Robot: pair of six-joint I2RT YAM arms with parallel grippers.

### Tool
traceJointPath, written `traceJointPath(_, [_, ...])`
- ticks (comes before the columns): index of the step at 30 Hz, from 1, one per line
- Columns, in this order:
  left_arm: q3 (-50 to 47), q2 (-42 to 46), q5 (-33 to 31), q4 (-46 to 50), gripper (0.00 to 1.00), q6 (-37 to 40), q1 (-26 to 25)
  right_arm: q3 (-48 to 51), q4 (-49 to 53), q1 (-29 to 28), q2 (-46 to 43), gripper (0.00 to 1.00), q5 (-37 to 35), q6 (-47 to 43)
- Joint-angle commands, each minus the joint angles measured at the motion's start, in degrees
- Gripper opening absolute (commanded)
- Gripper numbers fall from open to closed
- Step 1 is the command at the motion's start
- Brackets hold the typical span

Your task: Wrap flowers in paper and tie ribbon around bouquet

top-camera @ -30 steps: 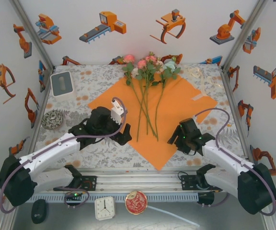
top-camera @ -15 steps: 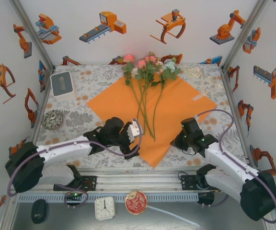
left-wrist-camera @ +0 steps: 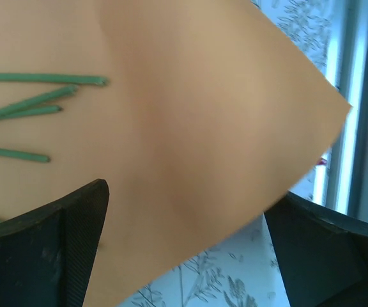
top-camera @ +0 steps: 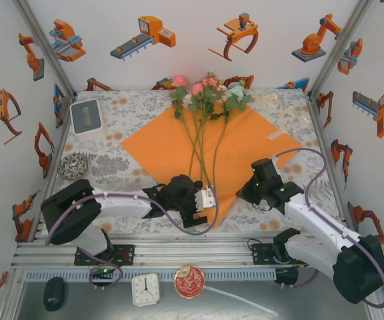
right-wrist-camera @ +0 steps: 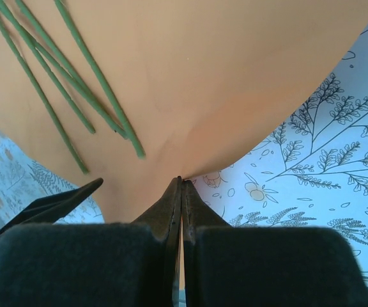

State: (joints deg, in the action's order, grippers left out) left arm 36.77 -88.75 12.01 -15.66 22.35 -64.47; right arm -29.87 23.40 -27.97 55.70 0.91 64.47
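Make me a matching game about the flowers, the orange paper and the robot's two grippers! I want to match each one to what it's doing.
Column one:
1. flowers
2. paper
3. left gripper
4. right gripper

Column two:
A. open, jaws either side of the paper's near corner
B. pinched shut on the paper's edge
C. orange, spread out under the stems
D. lying on the paper, blooms at the far end

Pairs: 1-D, 2-C, 3-A, 4-B

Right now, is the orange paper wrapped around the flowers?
No, the paper is spread open and the flowers lie loose on top of it, their green stems bare.
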Motion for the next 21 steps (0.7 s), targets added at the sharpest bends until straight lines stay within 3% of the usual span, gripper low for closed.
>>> traceJointPath(1, [-0.1, -0.9, -5.9, -6.0, 0.59, -0.2, -0.4, -2.6, 2.1, -0.1, -0.2, 0.1, -2.7, -1.1])
traceJointPath(3, [0.8, -0.7, -5.3, -4.2, 0.15, -0.3, -0.3, -3.9, 3.2, 0.2, -0.7, 0.25, -3.0, -5.1])
traceJointPath(4, [1.2, -0.3, -5.2, -3.2, 0.01, -0.9, -0.3, -5.2, 3.9, 0.4, -1.3, 0.33, -3.4, -10.0])
traceJointPath(6, [1.4, 0.8, -4.4, -3.0, 0.0, -2.4, 0.1, -7.6, 6.0, 0.4, -3.6, 0.42, -6.0, -21.7])
traceJointPath(9, [1.9, 1.7, -1.4, -2.8, 0.0, -4.9, 1.6, -10.0, 6.2, 0.4, -8.6, 0.7, -6.0, -40.0])
traceJointPath(13, [3.4, 0.2, -0.7, -3.9, 0.0, -7.2, 3.4, -5.9, -3.3, 0.5, -16.4, 0.73, 10.7, -63.1])
traceJointPath(16, [4.5, -0.2, -1.3, -3.8, 0.0, -7.7, 4.2, -2.8, -2.5, 0.5, -20.5, 0.78, 24.8, -81.7])
traceJointPath(18, [4.6, -0.2, -0.9, -4.2, 0.0, -7.4, 4.8, -2.5, -3.2, 0.4, -20.3, 0.79, 26.4, -85.2])
traceJointPath(21, [5.0, 0.2, -0.3, -3.4, 0.0, -6.2, 5.0, -3.8, -2.9, 0.4, -15.9, 0.79, 21.5, -89.9])
